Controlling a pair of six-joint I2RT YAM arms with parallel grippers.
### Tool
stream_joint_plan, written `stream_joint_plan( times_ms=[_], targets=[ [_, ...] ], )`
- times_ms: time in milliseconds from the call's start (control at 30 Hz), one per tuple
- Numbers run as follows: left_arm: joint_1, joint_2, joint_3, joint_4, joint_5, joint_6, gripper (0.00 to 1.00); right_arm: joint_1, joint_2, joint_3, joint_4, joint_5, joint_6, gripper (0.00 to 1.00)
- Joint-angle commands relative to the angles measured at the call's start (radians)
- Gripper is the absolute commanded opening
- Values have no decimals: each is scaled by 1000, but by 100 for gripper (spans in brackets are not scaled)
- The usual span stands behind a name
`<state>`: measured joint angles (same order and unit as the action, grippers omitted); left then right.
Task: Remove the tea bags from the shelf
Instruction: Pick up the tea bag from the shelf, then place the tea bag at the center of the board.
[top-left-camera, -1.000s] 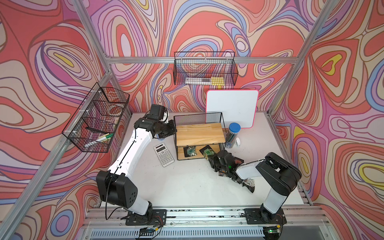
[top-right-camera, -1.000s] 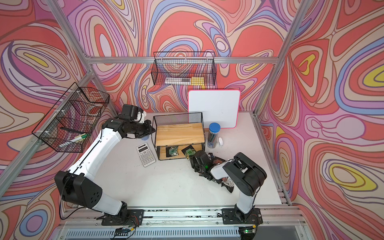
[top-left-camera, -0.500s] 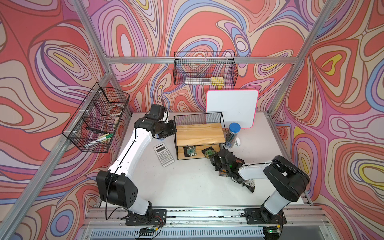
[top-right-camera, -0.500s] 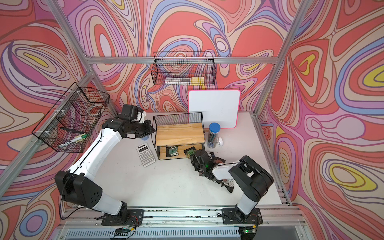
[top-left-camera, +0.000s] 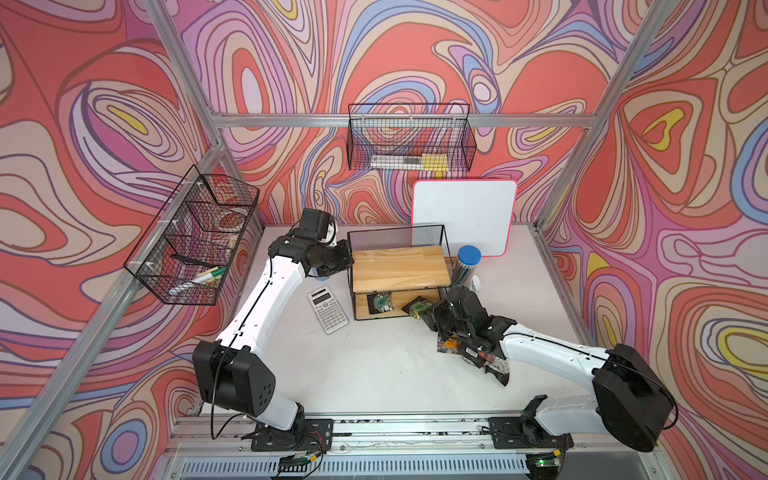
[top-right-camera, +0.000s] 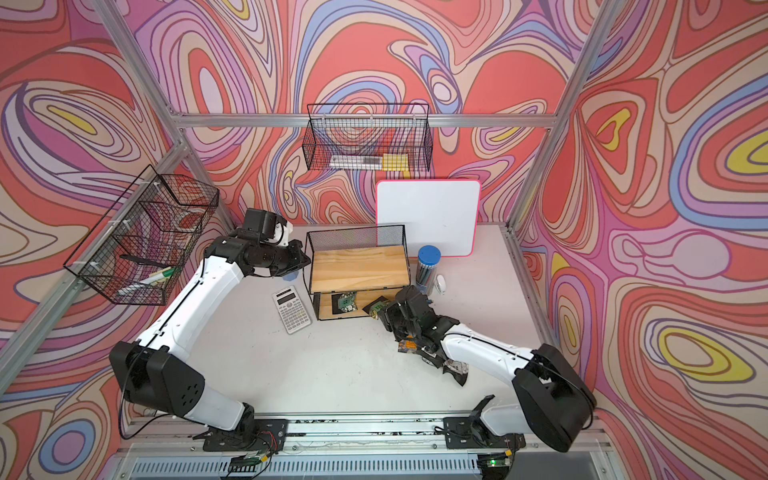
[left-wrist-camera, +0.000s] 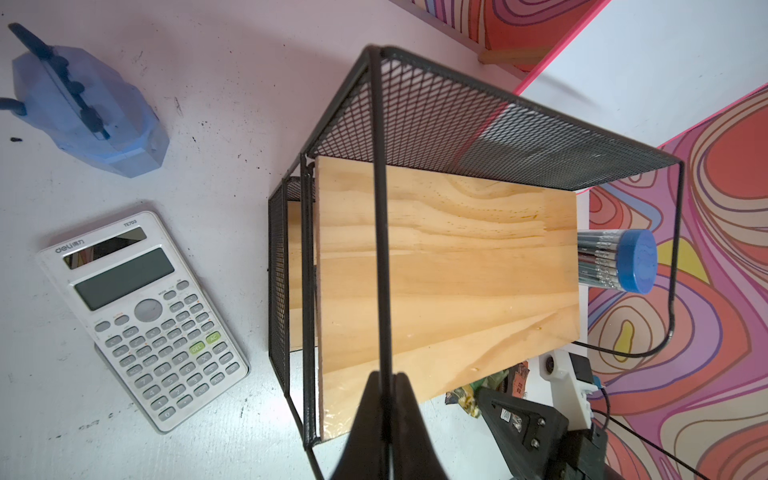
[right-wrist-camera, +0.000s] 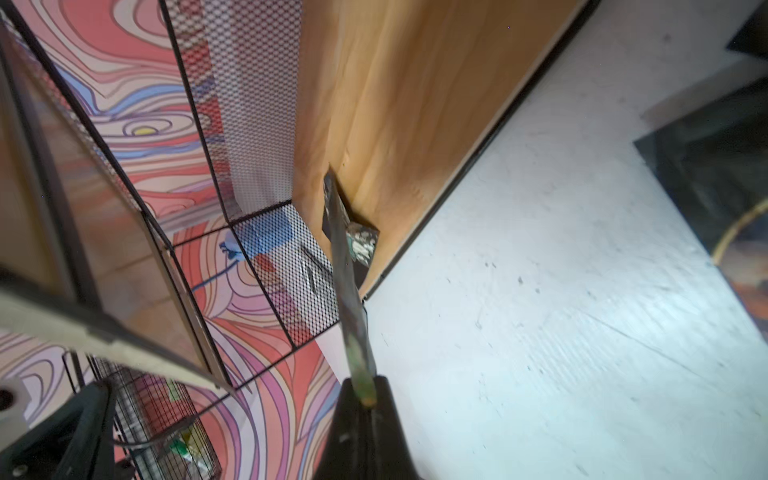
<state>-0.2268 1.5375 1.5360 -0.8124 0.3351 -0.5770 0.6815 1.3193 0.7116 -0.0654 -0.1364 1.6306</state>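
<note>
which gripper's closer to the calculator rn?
Left. The left gripper grips a frame wire of the shelf at the end beside the calculator; the right gripper pinches a tea bag at the shelf's opposite end, farther off.

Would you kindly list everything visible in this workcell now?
shelf: one, light wood in black wire, table's rear middle.
loose tea bag: one, black-green, shelf's lower board.
held tea bag: one, black-green, at that board's end.
tea bag pile: several, count unclear, black-orange-silver, table under right arm.
calculator: one, grey-white, table beside shelf.
whiteboard: one, white with pink rim, against rear wall.
pencil tube: one, clear with blue lid, beside shelf.
small object: one, blue, table near calculator.
rear basket: one, black wire, rear wall.
side basket: one, black wire, wall by left arm.
left hand: one, black, shut on shelf's frame wire.
right hand: one, black, shut on held tea bag.
</note>
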Motion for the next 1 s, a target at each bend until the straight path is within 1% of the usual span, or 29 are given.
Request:
stream_joint_plan(
  times_ms=[0, 200, 300, 367, 500, 667, 800, 900, 967],
  targets=[
    [3, 13, 6, 22, 15, -8, 0, -7, -48, 4, -222, -103, -81, 0],
    [3, 9, -2, 24, 15, -9, 0, -7, -113, -48, -350, -150, -137, 0],
    [3, 6, -6, 24, 16, -9, 0, -7, -103, -57, -395, -160, -180, 0],
    [3, 3, -7, 26, 17, -11, 0, -7, -92, -50, -440, -153, -206, 0],
    [3, 3, -4, 24, 15, -9, 0, -8, -86, -26, -524, -102, -248, 0],
    [3, 5, -1, 23, 16, -9, 0, -8, -49, -10, -612, -72, -272, 0],
    [3, 8, 1, 24, 19, -11, 0, -8, -69, -23, -614, -51, -265, 0],
    [3, 9, 2, 24, 18, -12, 0, -8, -78, -15, -627, -40, -265, 16],
    [3, 11, 4, 24, 19, -12, 0, -8, -82, -9, -635, -36, -265, 25]
  ],
)
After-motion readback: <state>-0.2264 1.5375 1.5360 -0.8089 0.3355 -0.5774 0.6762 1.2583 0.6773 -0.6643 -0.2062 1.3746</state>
